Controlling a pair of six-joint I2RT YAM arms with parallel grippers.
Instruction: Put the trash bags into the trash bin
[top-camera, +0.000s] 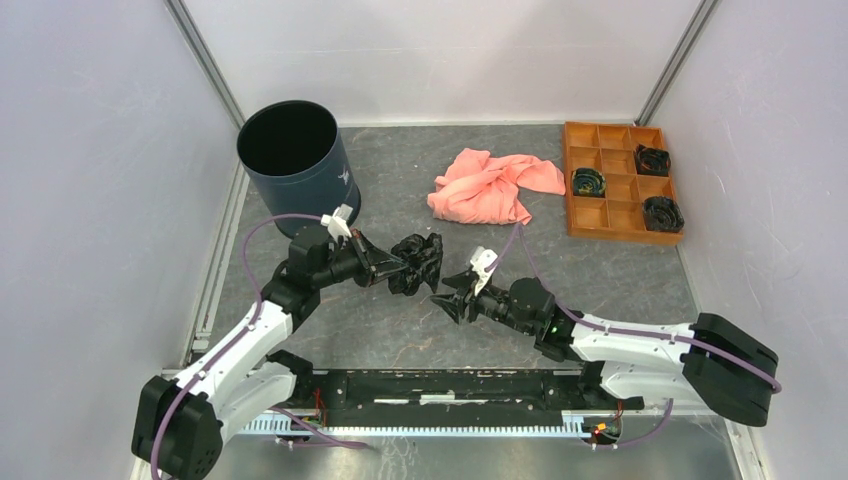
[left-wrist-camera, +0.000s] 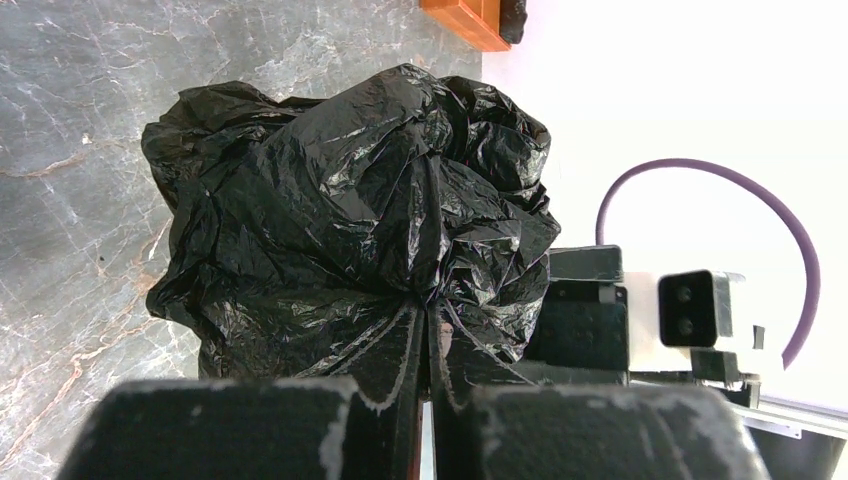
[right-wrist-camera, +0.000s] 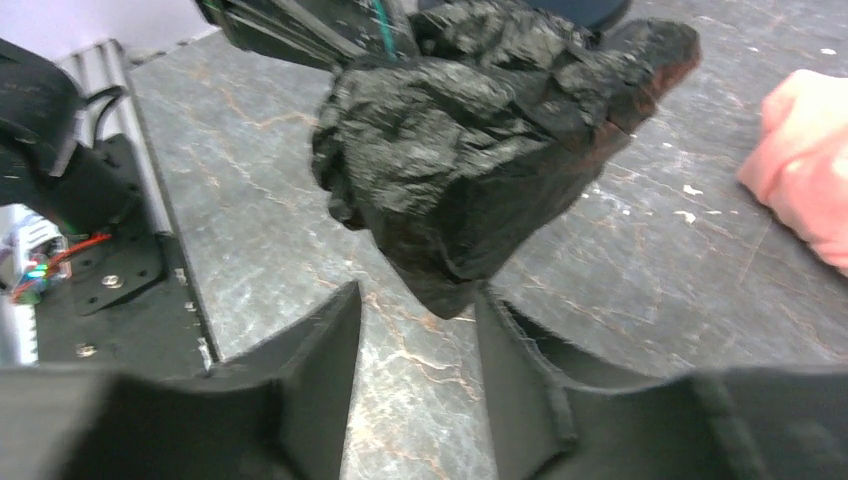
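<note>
Trash bags (top-camera: 418, 262), crumpled into one black wad, are hanging over the table (top-camera: 400, 340) with the left gripper (top-camera: 397, 266) clamping them. The right gripper (top-camera: 449, 296) is hovering just beside, fingers apart. Farther back-left, the trash bin (top-camera: 305, 188) is standing upright.

1 ea: bag (top-camera: 418, 262), bin (top-camera: 305, 190), cloth (top-camera: 490, 187), tray (top-camera: 583, 137); 3 blk rolls (top-camera: 588, 181).
</note>
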